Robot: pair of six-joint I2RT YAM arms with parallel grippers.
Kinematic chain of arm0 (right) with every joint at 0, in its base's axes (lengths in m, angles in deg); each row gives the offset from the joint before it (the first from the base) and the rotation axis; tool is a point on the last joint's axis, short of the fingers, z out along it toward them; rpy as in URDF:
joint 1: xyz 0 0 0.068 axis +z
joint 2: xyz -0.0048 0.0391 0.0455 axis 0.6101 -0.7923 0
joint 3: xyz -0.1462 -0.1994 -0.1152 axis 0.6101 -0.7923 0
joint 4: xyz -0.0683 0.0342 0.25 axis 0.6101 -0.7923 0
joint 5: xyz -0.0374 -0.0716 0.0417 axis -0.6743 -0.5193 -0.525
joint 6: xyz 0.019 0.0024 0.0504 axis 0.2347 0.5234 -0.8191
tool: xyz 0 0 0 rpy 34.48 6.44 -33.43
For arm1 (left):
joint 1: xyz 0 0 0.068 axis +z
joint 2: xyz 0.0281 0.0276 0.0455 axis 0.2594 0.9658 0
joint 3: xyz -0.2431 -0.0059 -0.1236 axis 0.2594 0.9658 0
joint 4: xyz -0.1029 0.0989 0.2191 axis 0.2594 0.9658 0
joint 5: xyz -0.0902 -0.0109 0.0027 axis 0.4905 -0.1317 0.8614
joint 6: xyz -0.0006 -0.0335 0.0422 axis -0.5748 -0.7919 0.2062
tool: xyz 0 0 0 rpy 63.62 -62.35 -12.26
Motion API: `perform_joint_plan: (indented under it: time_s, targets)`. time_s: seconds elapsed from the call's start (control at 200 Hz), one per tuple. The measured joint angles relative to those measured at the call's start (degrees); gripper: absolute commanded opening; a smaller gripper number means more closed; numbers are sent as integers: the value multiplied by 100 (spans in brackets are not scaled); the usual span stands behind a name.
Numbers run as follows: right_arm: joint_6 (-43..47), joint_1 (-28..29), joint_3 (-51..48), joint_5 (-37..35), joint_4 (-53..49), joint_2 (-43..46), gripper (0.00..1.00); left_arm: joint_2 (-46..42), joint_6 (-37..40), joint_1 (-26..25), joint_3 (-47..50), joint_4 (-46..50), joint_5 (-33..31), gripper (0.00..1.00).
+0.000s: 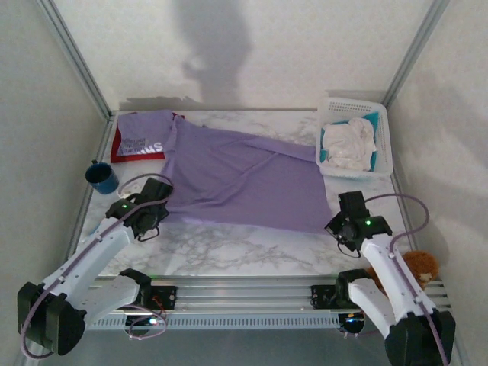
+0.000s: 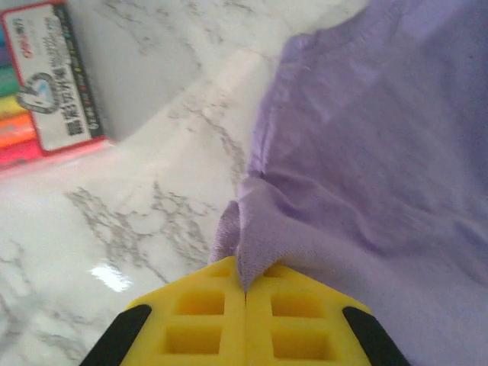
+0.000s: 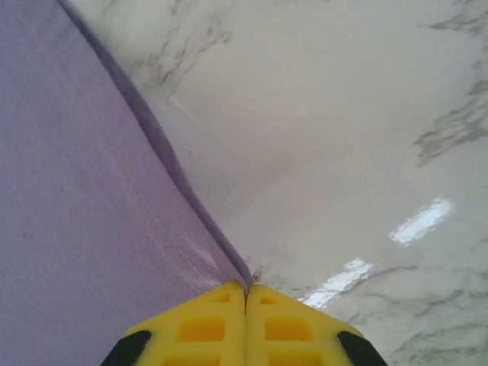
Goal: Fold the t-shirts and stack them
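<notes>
Marbled surface (image 1: 229,255) carries a spread lavender t-shirt (image 1: 244,179); left fingers (image 2: 198,313) and right fingers (image 3: 202,329) each clamp one lower corner.

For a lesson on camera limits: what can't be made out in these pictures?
Top view: red t-shirt mostly covered by the lettered lavender t-shirt; its lettering too blurred to read.
Left wrist view: marker pack cut off by the left edge.
Top view: brown toy partly behind the right arm.
</notes>
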Motion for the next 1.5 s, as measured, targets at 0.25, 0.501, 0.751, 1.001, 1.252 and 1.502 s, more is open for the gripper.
perform_joint_plan:
  time_s: [0.25,0.501,0.751,1.001,1.252,1.502]
  targets:
    - [-330,37,-203,-79,-260,205,0,-83,313,269,-11,258,175,0]
    - [-251,87,-249,55,-387,179,0,308,822,562,-168,501,955,0]
    - [417,87,122,20,-262,-837,0,1224,1193,575,-219,240,1578,0]
    - [1082,87,979,-205,162,-1869,0,2203,1650,610,-970,-107,1565,0]
    - [1574,87,1523,-400,511,-2653,0,2929,2129,828,-1805,-326,1504,0]
    - [1853,87,1845,-435,765,-3294,0,3346,2468,1200,-2332,-428,1580,0]
